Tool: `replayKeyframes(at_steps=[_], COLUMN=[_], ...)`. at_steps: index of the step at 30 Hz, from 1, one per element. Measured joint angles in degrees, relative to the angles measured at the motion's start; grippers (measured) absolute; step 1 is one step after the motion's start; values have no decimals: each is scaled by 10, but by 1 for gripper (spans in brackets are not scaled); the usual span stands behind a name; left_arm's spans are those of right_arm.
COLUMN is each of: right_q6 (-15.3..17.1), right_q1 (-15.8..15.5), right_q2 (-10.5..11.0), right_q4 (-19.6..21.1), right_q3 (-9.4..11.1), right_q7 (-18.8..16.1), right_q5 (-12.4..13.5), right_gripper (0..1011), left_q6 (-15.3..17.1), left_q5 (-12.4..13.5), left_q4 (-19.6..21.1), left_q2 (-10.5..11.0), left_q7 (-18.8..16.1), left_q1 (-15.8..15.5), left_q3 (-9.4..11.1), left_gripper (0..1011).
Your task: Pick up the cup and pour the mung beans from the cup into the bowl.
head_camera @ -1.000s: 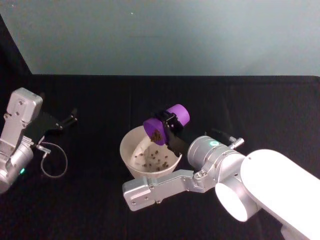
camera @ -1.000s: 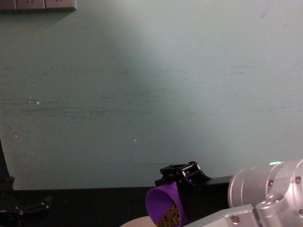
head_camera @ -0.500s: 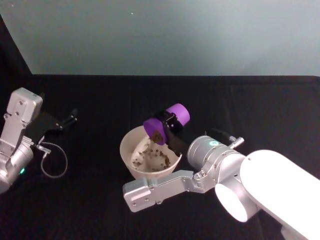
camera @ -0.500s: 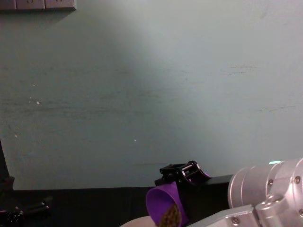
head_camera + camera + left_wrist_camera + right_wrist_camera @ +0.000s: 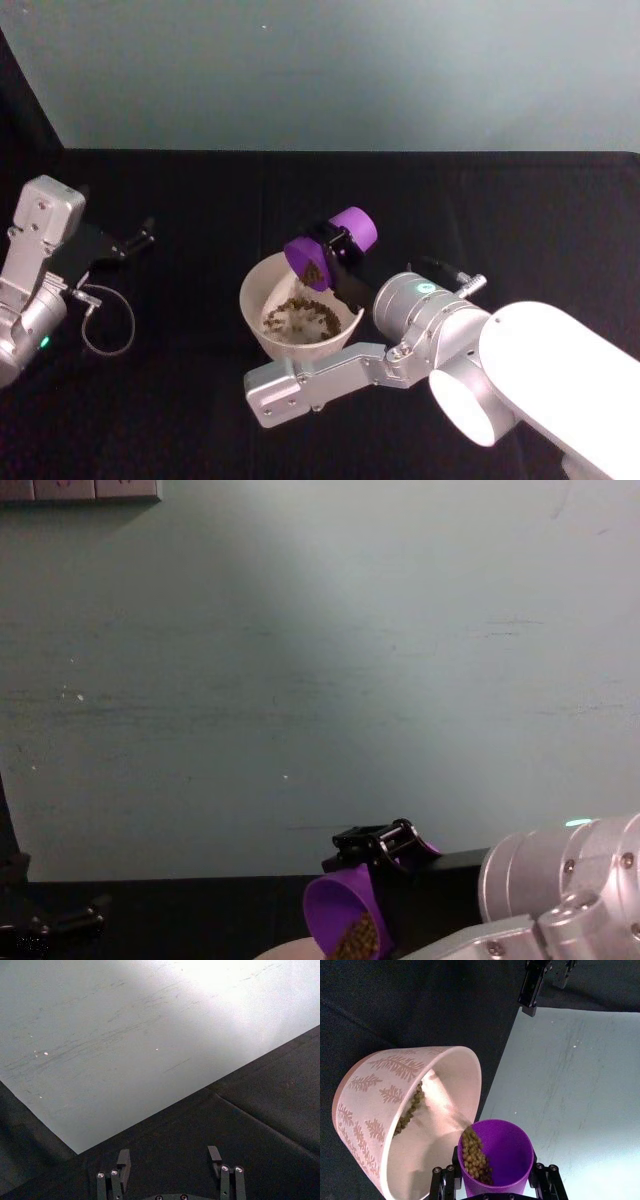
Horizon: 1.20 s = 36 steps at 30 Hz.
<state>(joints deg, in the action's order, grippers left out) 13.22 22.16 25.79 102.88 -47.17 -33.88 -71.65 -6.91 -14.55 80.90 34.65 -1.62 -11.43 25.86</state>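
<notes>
Firmly clamped by the right pincer (image 5: 337, 247), the cup (image 5: 353, 228) tilts mouth-down leftward over the bowl (image 5: 250, 287); left pincer (image 5: 170, 1159) gapes, idle.

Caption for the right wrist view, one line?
Right gripper tips the purple cup, spilling mung beans into the leaf-patterned bowl.

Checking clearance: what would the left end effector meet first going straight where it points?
Nothing close: the left end effector, open, looks out over the black table, so probably the pale wall first; depth is unclear.
</notes>
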Motion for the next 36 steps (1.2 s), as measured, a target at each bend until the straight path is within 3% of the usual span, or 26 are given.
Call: replayKeyframes(at_steps=[25, 36], right_q6=[1, 2], right_q1=[0, 6], right_q2=[3, 8], right_q4=[7, 10], right_q3=[-6, -22], right_q7=[-5, -13], right_q5=[-16, -48], right_gripper=[728, 728], left_q6=[0, 0], left_q5=[0, 0], left_q4=[0, 0], left_q2=[0, 0], left_q7=[0, 0], left_q1=[0, 0], left_q3=[0, 0], left_gripper=[1000, 1000])
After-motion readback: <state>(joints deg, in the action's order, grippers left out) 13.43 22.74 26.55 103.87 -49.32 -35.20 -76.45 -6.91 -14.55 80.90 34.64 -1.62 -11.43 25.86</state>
